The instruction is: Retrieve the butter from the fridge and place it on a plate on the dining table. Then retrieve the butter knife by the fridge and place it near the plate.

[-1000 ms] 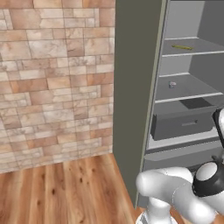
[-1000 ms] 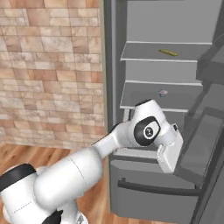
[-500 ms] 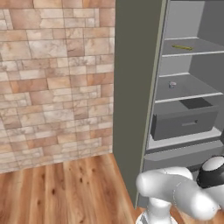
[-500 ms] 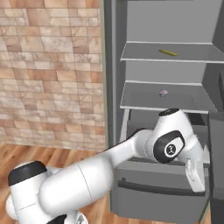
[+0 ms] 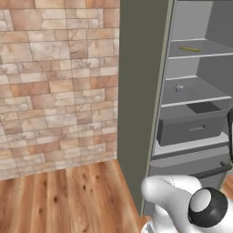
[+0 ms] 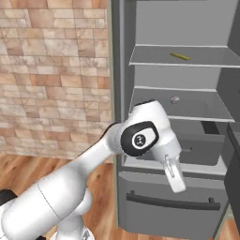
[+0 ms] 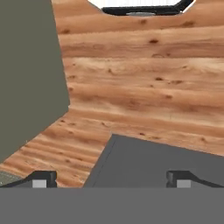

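Standing open before me, one fridge [image 6: 140,28] shows two white shelves above a grey bin and one lower drawer [image 6: 168,206] with a horizontal handle. One butter [image 6: 180,56] stick lies flat on the upper shelf, long axis slanting across it, its nearer end toward the right. One small round greyish item [image 6: 174,99] sits on the shelf below. My gripper [image 7: 111,179] hangs empty, fingers spread wide, over the wooden floor [image 7: 144,78].

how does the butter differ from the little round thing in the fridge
The butter is a thin yellow stick; the round item is small, greyish and stubby. The butter lies on the upper shelf, the round item on the shelf below. Both sit untouched inside the open fridge.
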Robot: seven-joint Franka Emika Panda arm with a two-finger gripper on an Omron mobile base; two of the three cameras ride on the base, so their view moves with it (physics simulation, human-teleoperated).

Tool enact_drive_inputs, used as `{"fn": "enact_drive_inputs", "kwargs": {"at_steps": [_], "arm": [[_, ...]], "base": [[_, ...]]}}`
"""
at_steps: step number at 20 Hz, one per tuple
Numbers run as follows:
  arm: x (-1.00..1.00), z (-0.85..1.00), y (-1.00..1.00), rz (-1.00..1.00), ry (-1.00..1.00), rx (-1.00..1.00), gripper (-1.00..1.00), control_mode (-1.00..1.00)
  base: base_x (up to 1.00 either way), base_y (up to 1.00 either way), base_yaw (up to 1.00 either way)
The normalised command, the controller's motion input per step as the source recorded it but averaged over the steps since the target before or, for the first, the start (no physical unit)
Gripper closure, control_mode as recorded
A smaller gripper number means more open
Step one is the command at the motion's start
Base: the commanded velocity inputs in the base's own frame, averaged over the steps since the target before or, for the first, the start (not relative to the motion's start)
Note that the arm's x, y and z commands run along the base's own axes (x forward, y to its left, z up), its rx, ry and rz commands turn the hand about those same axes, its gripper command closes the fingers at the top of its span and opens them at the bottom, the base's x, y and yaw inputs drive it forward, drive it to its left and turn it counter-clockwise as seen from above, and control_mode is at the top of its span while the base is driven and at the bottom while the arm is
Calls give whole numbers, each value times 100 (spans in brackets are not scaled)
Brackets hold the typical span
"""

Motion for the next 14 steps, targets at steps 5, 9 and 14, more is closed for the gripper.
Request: {"fn": "enact_drive_inputs", "kwargs": {"at_steps": [5,9,14], "arm": [[21,20,100,42,-11,9,-100,-100],[45,72,91,33,0,18,-100,-100],[41,86,31,39,0,22,-100,-100]], "base": [[0,0,0],[0,0,0],[0,0,0]]}}
